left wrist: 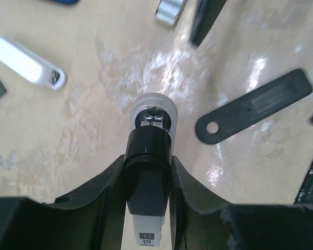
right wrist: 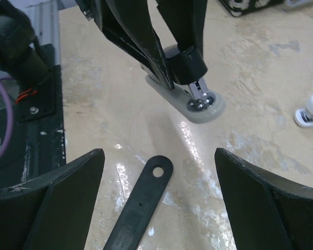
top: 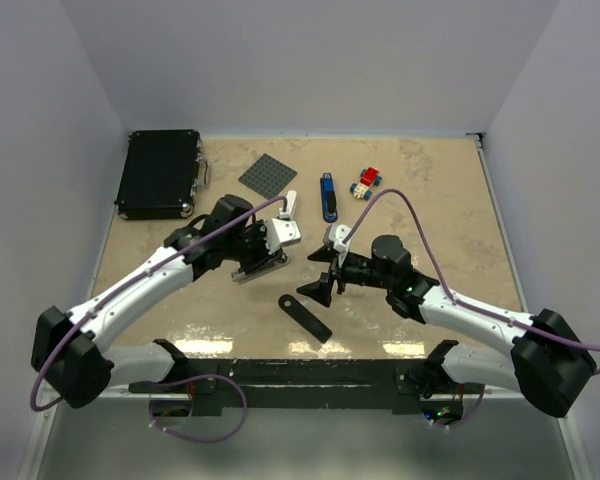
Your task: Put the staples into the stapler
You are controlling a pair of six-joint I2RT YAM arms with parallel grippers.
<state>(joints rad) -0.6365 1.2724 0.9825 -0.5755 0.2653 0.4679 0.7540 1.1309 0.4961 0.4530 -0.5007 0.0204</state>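
Step in hand looks like securing the stapler; left gripper is clamped on its black body from both sides, clear base underneath, nose pointing out past the fingertips toward the right arm; nose is held well up over the table, clear of it; right gripper has its fingers wide apart and holds nothing, hovering just short of the stapler nose with a flat black strip lying on the table below it; staples are probably the small white piece lying on the table just beyond the left gripper, near the blue object, apart from both grippers; too small to confirm any markings; nothing visibly loaded, so my read is early in the task, stapler in hand and staples not picked up; whether the magazine is open is unclear from these views, only a bit of metal shows at the nose; next move likely calls for the left arm to keep the stapler steady while the magazine gets exposed, then the free right gripper reaches past the stapler to the white piece; needs a narrow, careful pinch as the piece is small and lies flat; risk is knocking it toward the toy-brick car or grey plate; black case is well apart at the far left.
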